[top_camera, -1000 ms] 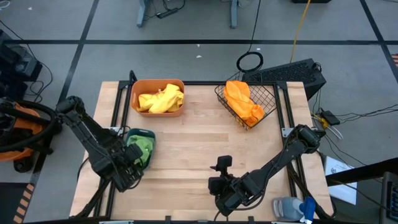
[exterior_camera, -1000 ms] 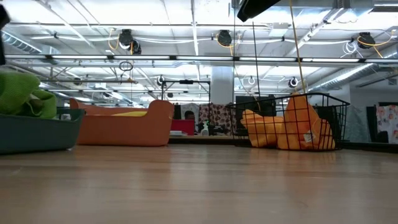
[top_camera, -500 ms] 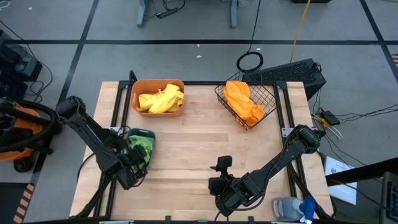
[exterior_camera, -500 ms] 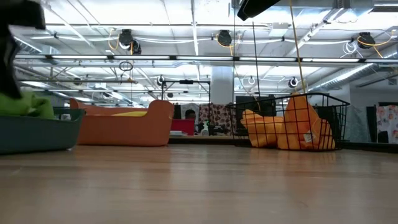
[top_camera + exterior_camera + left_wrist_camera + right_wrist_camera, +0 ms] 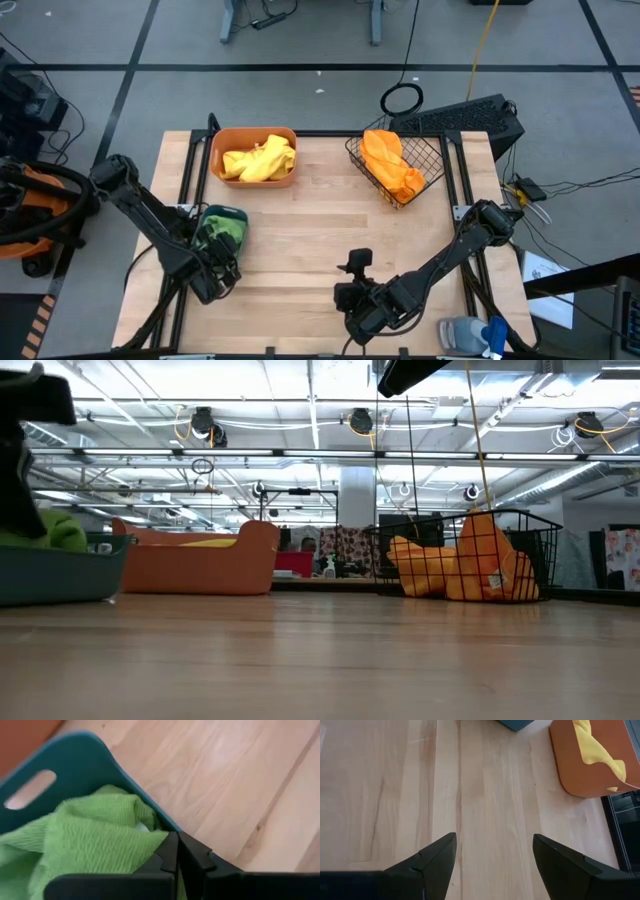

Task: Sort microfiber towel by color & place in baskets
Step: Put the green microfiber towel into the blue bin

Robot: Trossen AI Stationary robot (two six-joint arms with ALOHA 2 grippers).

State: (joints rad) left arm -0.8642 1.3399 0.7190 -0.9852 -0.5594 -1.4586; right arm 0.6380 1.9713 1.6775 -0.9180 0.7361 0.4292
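Observation:
A green towel [image 5: 95, 837] lies bunched in the teal tub [image 5: 75, 755] at the table's left, also seen in the high view [image 5: 224, 229] and the low view [image 5: 60, 532]. My left gripper [image 5: 176, 842] is shut, with its tips down in the tub on the towel, by the tub's wall. A yellow towel [image 5: 258, 160] lies in the orange tub [image 5: 215, 150], and an orange towel [image 5: 390, 165] lies in the wire basket [image 5: 432, 150]. My right gripper [image 5: 492, 837] hovers open over bare wood near the front edge [image 5: 352, 282]. My left gripper presses its shut fingertips [image 5: 170, 847] on the green towel's edge [image 5: 150, 837], right beside the teal tub's wall. The fingers come slanting down from the table's near side. The towel lies heaped inside the tub, below and around the tips.
A spray bottle with a blue cap [image 5: 470, 335] lies at the table's front right corner. The wooden top between the three containers is bare [image 5: 320, 230]. The orange tub [image 5: 200, 565] and the wire basket [image 5: 540, 550] stand along the far edge.
My left gripper has gone down into the teal tub. The green towel, which stood up high above the tub's rim, has sunk lower into the tub.

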